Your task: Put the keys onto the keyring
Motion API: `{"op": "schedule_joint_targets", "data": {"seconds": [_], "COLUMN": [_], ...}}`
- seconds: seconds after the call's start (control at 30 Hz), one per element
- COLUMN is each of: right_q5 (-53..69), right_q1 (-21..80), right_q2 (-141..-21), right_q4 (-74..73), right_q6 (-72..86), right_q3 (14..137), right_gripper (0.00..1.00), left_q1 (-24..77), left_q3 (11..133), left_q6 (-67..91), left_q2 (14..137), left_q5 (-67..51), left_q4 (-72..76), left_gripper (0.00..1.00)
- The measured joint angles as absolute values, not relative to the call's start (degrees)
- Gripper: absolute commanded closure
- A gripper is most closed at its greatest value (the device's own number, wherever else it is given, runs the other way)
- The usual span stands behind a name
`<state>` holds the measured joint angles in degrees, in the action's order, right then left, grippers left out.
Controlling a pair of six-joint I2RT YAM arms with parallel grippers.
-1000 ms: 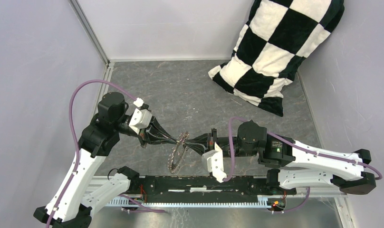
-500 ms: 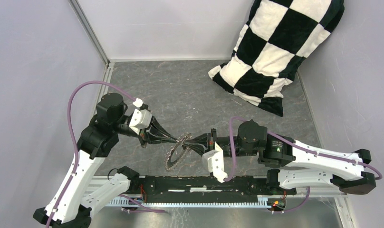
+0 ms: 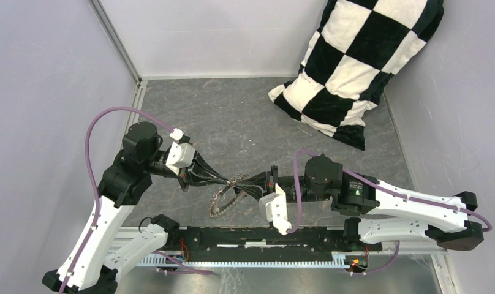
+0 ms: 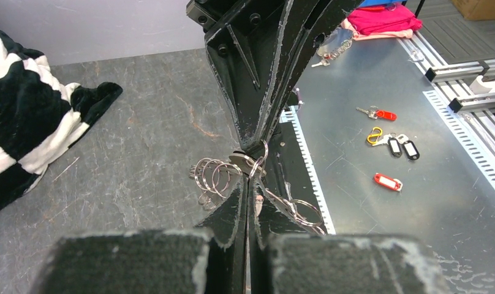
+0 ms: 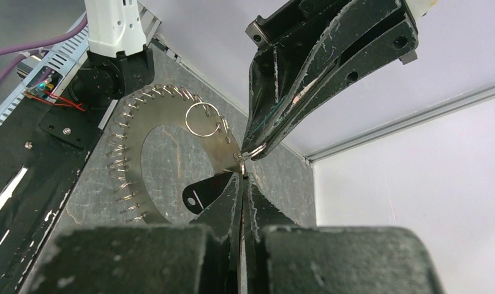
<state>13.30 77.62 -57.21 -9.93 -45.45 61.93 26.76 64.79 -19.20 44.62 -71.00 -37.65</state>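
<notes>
The keyring is a flat metal ring with many small wire loops along its rim, hanging in the air between the two arms near the table's front edge. In the right wrist view its plate fills the left half. My left gripper is shut on a small loop at the ring's rim. My right gripper meets it tip to tip and is shut on a key whose black head sticks out to the left of the fingers. Its blade is hidden.
A black-and-white checked pillow leans in the back right corner. Beyond the table's front rail, a metal shelf carries red and black key tags and a yellow clip.
The keyring has swung a little flatter. Both grippers shifted slightly left and stayed shut.
</notes>
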Motion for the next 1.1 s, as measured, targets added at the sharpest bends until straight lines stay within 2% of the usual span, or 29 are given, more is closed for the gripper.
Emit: {"op": "schedule_joint_targets", "data": {"seconds": [1.1], "right_q5": [13.4], "right_q1": [77.6], "right_q2": [-58.9], "right_q4": [-9.5], "right_q6": [-44.4], "right_q3": [63.4], "right_gripper": [1.0], "left_q1": [26.8], "left_q3": [64.6], "left_q6": [-22.0], "left_q2": [44.7], "left_q5": [-70.8], "left_q4": [-41.6], "left_gripper": [0.98]}}
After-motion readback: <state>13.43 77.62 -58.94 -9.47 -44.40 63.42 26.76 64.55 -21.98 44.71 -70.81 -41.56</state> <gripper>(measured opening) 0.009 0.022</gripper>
